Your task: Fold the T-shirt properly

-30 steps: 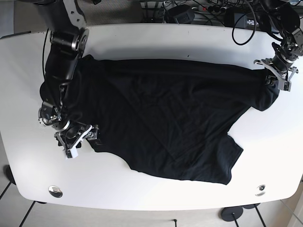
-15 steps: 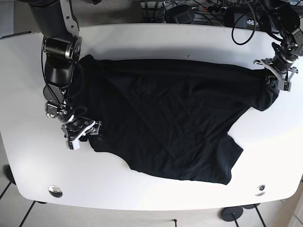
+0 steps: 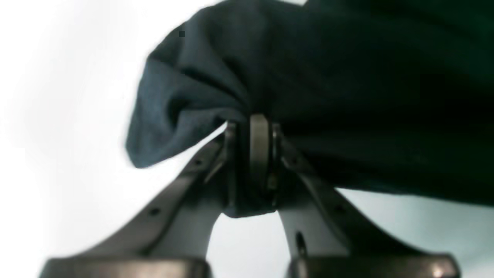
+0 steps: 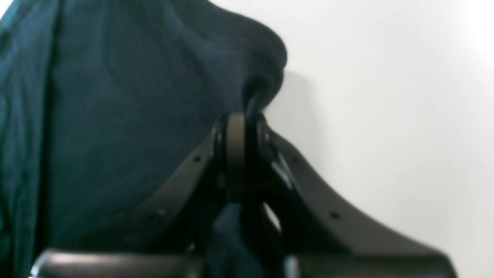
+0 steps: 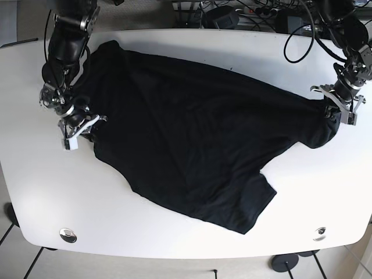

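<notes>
A black T-shirt [image 5: 197, 133] lies spread across the white table [image 5: 192, 238], slanting from upper left to lower right. My right gripper [image 5: 81, 129] is at the shirt's left edge and is shut on a pinch of the fabric; in the right wrist view the jaws [image 4: 237, 131] are closed with dark cloth [image 4: 127, 100] between them. My left gripper [image 5: 336, 106] is at the shirt's far right end, shut on a bunched fold; the left wrist view shows cloth [image 3: 200, 85] gathered in the closed tips [image 3: 258, 131].
Cables and dark equipment [image 5: 244, 14] lie beyond the table's far edge. Two round metal fittings [image 5: 68, 235] [image 5: 319, 233] sit near the table's front corners. A tiled floor shows below the front edge.
My right gripper has moved down and away from the front edge, dragging the shirt's left side with it. The whole shirt has shifted and swung toward the far left. My left gripper has barely moved.
</notes>
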Available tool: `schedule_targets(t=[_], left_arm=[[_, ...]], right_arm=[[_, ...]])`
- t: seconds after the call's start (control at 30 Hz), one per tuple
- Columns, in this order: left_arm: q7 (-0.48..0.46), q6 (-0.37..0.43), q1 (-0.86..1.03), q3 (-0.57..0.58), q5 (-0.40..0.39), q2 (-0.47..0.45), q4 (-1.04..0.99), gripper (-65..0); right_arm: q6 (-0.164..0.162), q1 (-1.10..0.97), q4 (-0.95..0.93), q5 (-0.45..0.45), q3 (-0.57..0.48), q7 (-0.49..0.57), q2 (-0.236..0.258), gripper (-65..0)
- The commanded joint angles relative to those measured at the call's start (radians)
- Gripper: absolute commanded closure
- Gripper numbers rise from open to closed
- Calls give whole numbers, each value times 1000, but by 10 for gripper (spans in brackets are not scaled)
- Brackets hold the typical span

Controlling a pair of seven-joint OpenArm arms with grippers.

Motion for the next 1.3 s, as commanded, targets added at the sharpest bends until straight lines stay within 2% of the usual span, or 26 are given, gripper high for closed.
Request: schedule_targets(t=[0.03, 0.1, 0.2, 0.33, 0.43, 0.47, 0.53, 0.6, 0.63, 0.7, 0.77, 0.9, 1.0, 1.1, 1.3], left_arm=[[-24, 2, -11, -5, -12, -24, 14, 0], [-24, 2, -34, 6, -10, -24, 5, 0], [-24, 2, -55, 24, -10, -46, -43, 0], [-25, 2, -92, 59, -18, -87, -109, 0], [-25, 2, -95, 58, -18, -87, -109, 0], [-25, 2, -95, 59, -17, -87, -107, 0], [-25, 2, -95, 59, -15, -87, -106, 0], [-25, 2, -95, 61, -15, -87, -104, 0], [-25, 2, -95, 61, -13, -87, -104, 0], [-25, 2, -95, 61, -13, -87, -106, 0], [-25, 2, -95, 61, -13, -87, -110, 0], [-25, 2, -95, 61, -13, -87, -110, 0], [-25, 2, -95, 61, -13, -82, -110, 0], [-25, 2, -95, 61, -13, -81, -110, 0], [-25, 2, -95, 61, -13, -81, -110, 0]], right_arm=[[-3, -103, 139, -3, 3, -76, 9, -22], [-3, -227, 270, 1, 4, -92, 6, -22], [-3, -321, 339, 1, 4, -90, 5, -22], [-3, -335, 339, 1, 6, -90, -9, -24], [3, -313, 342, 1, 67, -98, -18, -30], [3, -302, 343, 1, 67, -99, -18, -54], [0, -299, 372, 1, 72, -110, -17, -173], [-3, -295, 446, 1, 92, -121, -18, -417], [-5, -287, 467, 1, 86, -121, -18, -515], [-5, -217, 466, -8, 84, -132, -25, -609], [-5, -141, 429, -11, 83, -165, -38, -612], [-5, 50, 262, -13, 81, -188, -35, -612], [1, 199, 88, -74, 35, -175, -23, -612], [-2, 322, -117, -126, -34, -41, -18, -612], [-5, 477, -441, -131, -160, 137, -14, -612]])
